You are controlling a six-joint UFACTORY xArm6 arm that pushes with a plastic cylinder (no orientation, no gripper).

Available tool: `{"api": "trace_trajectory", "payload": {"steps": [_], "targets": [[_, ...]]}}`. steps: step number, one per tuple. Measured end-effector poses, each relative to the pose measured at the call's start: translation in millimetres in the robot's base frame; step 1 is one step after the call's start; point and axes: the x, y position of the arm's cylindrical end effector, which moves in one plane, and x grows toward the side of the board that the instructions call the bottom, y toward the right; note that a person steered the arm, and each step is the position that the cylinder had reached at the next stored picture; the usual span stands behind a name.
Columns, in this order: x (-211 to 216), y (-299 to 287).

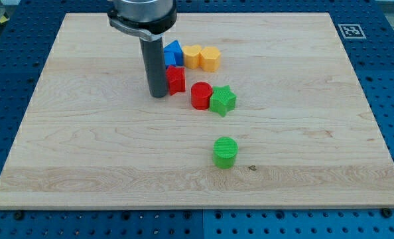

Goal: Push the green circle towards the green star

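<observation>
On the pale wooden board (84,133), my tip (158,95) is seen holding nothing, touching a ridged red block (176,79). A red cylinder (201,95) adjoins the ribbed green star (223,100). The green circle (225,152) sits apart, toward the view's bottom.

A single camera looks down at a slant from beyond the tabletop (84,153)'s bottom edge, framing nearly all of it.

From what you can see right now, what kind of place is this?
Probably a robotics lab bench. A wooden board lies on a blue perforated table, a printed marker tag sits at its corner, and my tip stands beside small coloured blocks like the green circle.
</observation>
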Motion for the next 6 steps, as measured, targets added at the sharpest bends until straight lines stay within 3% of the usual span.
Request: {"api": "trace_trajectory", "payload": {"steps": [3, 6], "targets": [[92, 17], [156, 162]]}}
